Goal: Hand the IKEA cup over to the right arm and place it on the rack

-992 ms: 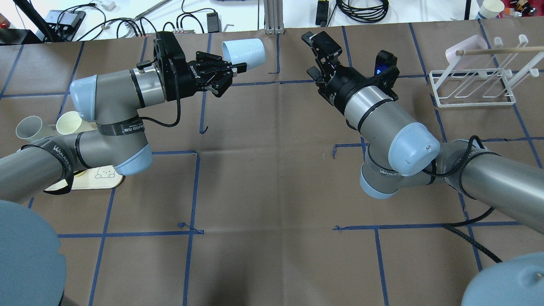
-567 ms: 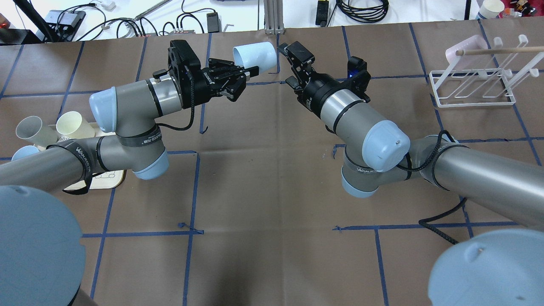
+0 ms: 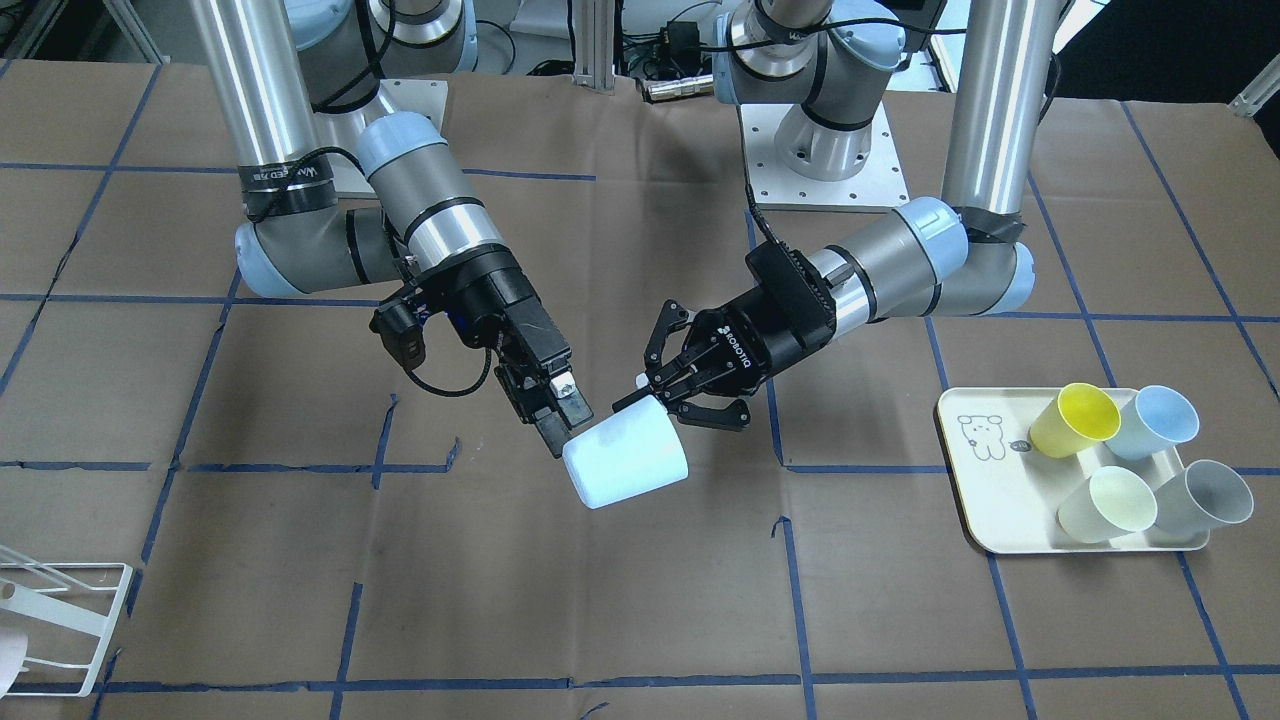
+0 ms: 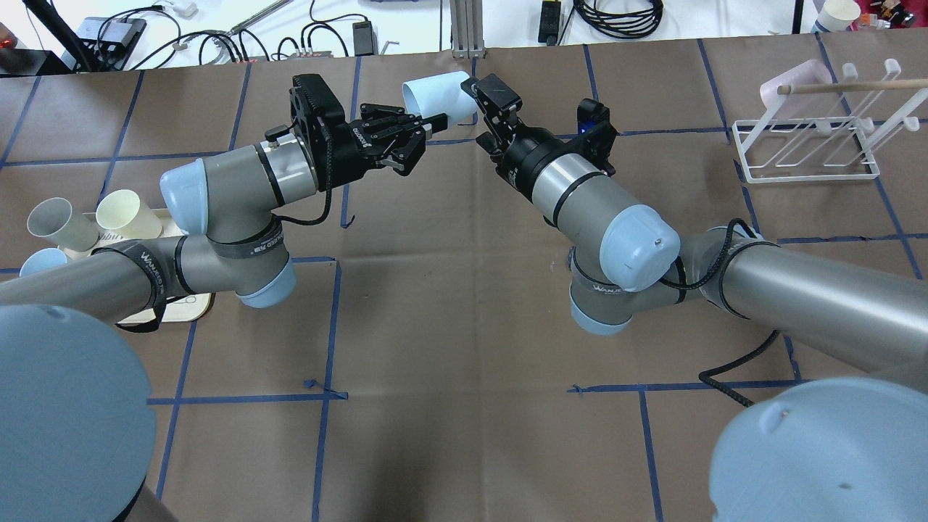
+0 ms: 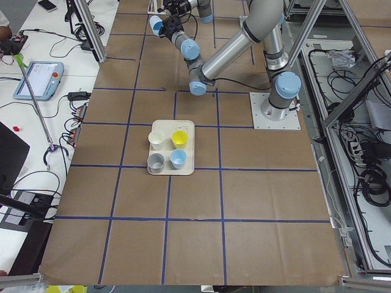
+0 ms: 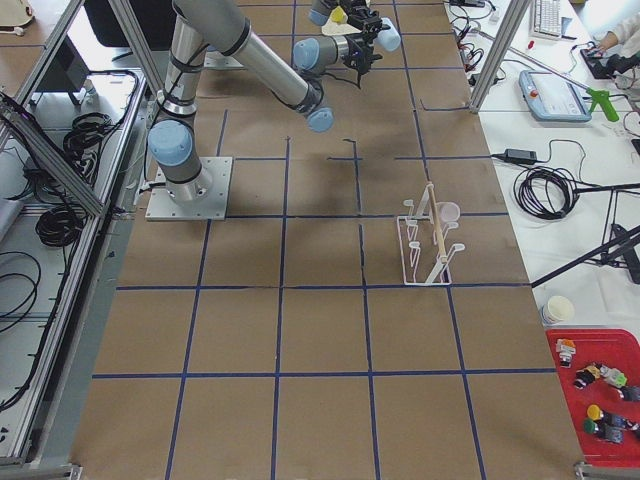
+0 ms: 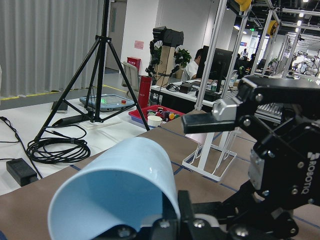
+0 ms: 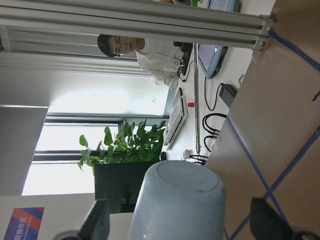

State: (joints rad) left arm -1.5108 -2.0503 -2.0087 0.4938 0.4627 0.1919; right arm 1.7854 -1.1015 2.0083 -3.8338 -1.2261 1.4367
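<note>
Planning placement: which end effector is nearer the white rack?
Right. The right end effector meets the cup from the rack side; the left end effector grips it beyond.

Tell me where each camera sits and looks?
Front-facing: across the table, looking down at the robot; left claw, on view's right, holds the pale blue cup by the right claw.
Overhead: behind the robot's shoulders, looking forward and down; left arm, right arm, rack at right.
Exterior left: table's end, looking along it; tray near, arms far.
Exterior right: opposite end; rack near, arms far.
Left wrist: looks past the cup at the right claw.
Right wrist: looks at the cup's base between its own fingers.
Both wrist views share the cup.
</note>
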